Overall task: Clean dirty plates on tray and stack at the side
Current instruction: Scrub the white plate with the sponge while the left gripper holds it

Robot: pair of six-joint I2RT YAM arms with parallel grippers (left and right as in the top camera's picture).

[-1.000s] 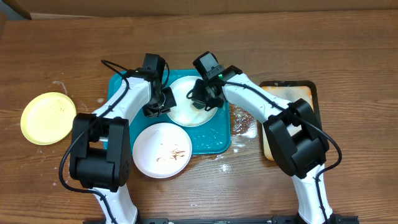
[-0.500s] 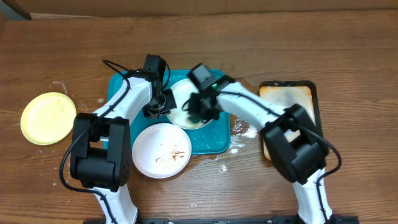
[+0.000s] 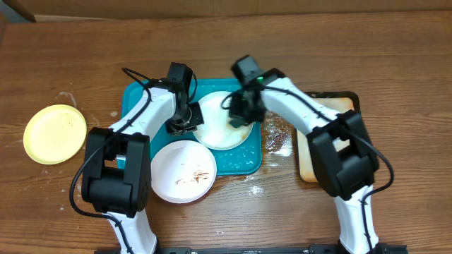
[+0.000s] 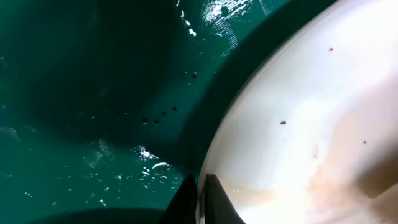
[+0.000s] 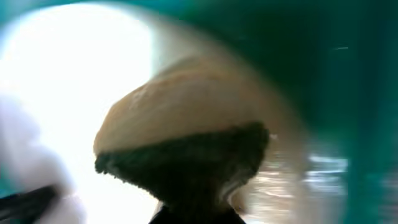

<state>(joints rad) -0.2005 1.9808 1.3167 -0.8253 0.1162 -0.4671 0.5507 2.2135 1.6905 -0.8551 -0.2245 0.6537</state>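
Rightward across the white plate (image 3: 215, 130) went the right gripper (image 3: 240, 114), clamping a sponge (image 5: 180, 143); left gripper (image 4: 199, 198) pinches its rim.

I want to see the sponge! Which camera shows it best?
The right wrist view: the sponge fills it, tan above dark green, though blurred. Overhead, the right end effector hides it. The left wrist view shows plate, tray and just a blurred bit of the sponge.

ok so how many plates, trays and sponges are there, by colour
white plates: 2
yellow plates: 1
teal trays: 1
black trays: 1
sponges: 1
total: 6
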